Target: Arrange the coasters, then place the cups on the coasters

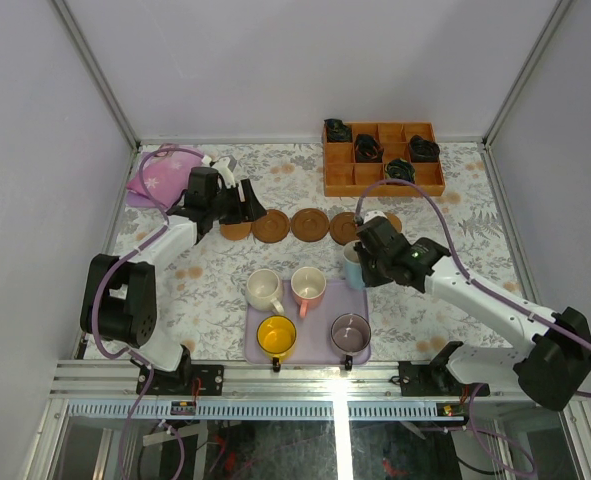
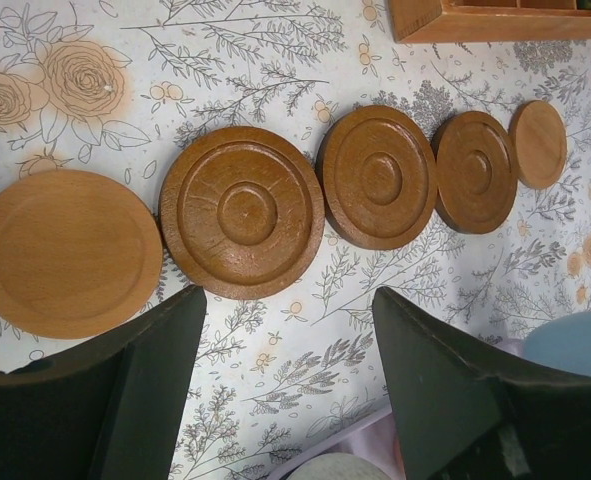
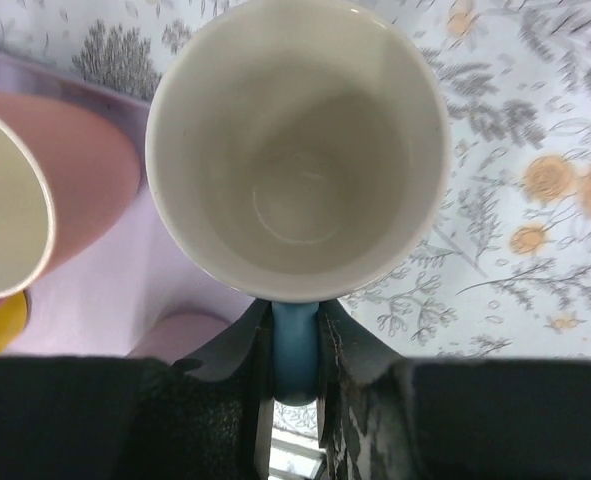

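Note:
Several round brown wooden coasters lie in a row on the flowered cloth, from one [image 1: 237, 229] by my left gripper to one [image 1: 345, 228] near my right; the left wrist view shows the row [image 2: 243, 212] close up. My left gripper [image 1: 237, 205] [image 2: 287, 292] hangs open over the left end of the row, holding nothing. My right gripper [image 1: 367, 258] [image 3: 295, 320] is shut on the handle of the light blue cup [image 1: 353, 265] [image 3: 297, 150], at the tray's far right corner. The cream-white [image 1: 264, 289], pink [image 1: 308, 285], yellow [image 1: 276, 336] and purple-grey [image 1: 350, 332] cups stand on the tray.
The lavender tray [image 1: 313, 352] lies near the front edge between the arms. An orange-brown compartmented box [image 1: 383, 185] with dark items stands at the back right. A pink cloth [image 1: 157, 180] lies at the back left. Pale walls close in the table.

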Motion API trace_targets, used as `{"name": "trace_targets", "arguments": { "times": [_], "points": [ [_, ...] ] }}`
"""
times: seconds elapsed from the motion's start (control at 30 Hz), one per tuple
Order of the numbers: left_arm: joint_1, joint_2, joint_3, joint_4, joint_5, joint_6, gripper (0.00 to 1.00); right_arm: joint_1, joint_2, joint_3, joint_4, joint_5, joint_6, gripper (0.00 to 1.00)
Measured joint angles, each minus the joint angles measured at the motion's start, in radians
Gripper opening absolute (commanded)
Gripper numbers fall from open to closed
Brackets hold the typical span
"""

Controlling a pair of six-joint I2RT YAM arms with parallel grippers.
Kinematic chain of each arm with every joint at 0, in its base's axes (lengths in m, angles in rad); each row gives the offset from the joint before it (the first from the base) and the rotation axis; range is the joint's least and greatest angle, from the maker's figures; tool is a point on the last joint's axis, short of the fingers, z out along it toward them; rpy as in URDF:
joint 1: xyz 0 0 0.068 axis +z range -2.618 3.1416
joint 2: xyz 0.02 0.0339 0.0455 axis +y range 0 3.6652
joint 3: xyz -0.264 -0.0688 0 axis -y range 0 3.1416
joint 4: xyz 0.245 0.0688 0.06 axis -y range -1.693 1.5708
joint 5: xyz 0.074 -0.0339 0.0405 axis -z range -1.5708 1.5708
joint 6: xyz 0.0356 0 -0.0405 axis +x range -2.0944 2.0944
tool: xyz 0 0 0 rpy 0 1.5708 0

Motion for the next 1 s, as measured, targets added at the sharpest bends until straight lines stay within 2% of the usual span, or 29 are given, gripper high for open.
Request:
{"name": "trace_targets", "arguments": {
  "times": [0.3,0.43,0.57,0.7,1.0],
  "points": [
    [0.000,0.000,0.000,0.001,-0.016,0.004,0.68,0.000,-0.013,0.033,0.072,0.220,-0.072,0.00],
    [0.000,0.000,0.000,0.002,-0.018,0.004,0.68,-0.025,-0.013,0.012,0.202,0.306,-0.140,0.00],
    [0.000,0.001,0.000,0.002,-0.018,0.003,0.68,-0.135,-0.014,-0.067,0.381,0.297,-0.188,0.00],
    [0.000,0.008,0.002,0.005,-0.018,0.003,0.68,-0.264,-0.009,-0.127,0.484,0.288,-0.217,0.00],
    [0.000,0.035,0.004,0.010,-0.016,0.004,0.68,-0.335,0.046,-0.206,0.703,0.226,-0.254,0.00]
  ]
}}
